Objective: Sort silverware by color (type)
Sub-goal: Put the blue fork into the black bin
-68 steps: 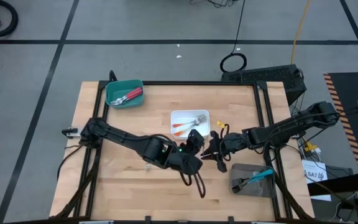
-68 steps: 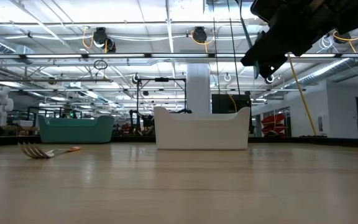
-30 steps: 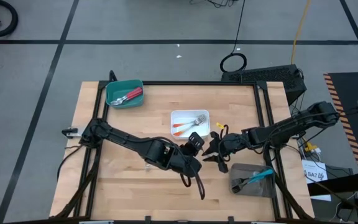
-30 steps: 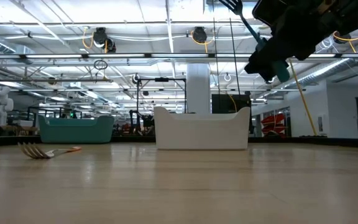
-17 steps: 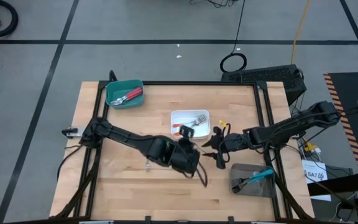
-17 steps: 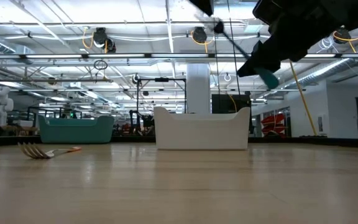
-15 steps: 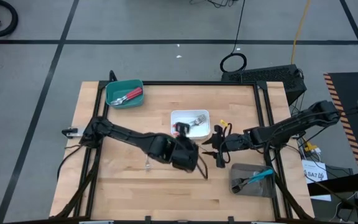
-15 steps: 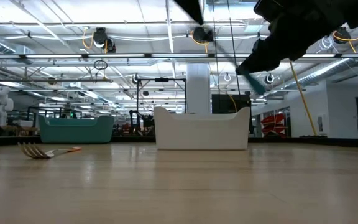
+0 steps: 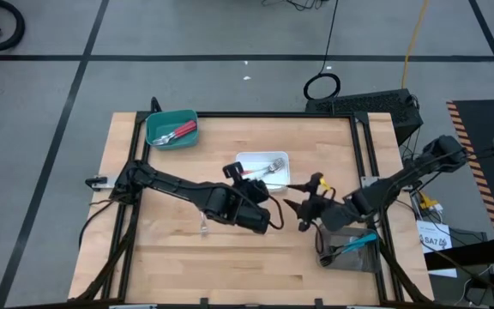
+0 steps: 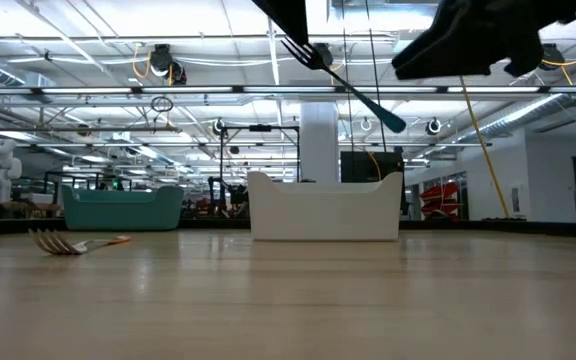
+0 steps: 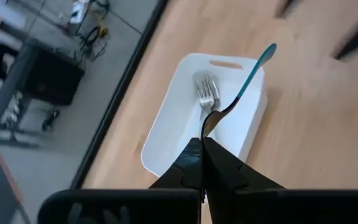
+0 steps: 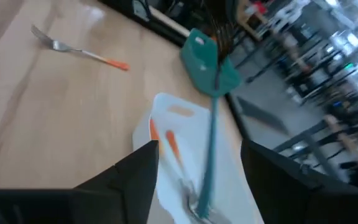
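The teal-handled fork [image 11: 238,93] hangs in the air above the white tray [image 11: 166,134], pinched at its tines by the left tool [image 11: 202,152], its handle slanting away and downward toward the right arm. The left arm reaches high over the tabletop [image 9: 178,249] from the left edge. The right tool [image 9: 301,215], jaws spread wide and empty, hovers just beside the grey tray [image 9: 350,257].

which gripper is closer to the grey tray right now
Right. The right gripper hangs open just beside the grey tray; the left gripper, holding a teal fork, is over the white tray.
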Controlling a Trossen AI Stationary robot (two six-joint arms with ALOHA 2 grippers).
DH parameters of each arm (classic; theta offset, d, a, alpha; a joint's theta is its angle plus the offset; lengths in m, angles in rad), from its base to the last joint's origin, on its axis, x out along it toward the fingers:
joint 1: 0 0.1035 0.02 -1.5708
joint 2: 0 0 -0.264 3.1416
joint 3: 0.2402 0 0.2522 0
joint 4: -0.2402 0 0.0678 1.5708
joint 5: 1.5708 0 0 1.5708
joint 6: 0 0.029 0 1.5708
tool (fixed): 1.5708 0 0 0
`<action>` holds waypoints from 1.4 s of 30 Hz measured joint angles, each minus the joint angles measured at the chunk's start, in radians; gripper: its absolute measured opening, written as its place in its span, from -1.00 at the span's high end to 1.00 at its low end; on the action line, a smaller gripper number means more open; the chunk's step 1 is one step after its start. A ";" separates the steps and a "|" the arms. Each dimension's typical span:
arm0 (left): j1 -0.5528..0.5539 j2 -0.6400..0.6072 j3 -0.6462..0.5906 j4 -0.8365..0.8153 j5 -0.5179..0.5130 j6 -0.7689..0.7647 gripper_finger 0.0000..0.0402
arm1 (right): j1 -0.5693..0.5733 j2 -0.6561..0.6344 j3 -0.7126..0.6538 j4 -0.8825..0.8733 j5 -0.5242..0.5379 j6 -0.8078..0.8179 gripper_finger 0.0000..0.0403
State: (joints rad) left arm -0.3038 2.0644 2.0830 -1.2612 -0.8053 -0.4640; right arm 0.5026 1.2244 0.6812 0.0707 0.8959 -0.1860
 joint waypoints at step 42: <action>-0.190 0.084 0.001 0.220 0.036 -0.541 0.92 | 0.253 0.579 0.402 0.016 0.672 -0.527 0.43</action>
State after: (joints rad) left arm -0.4934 2.1479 2.0842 -1.0410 -0.7698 -1.0048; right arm 0.7558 1.8030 1.0836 0.0868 1.5681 -0.7131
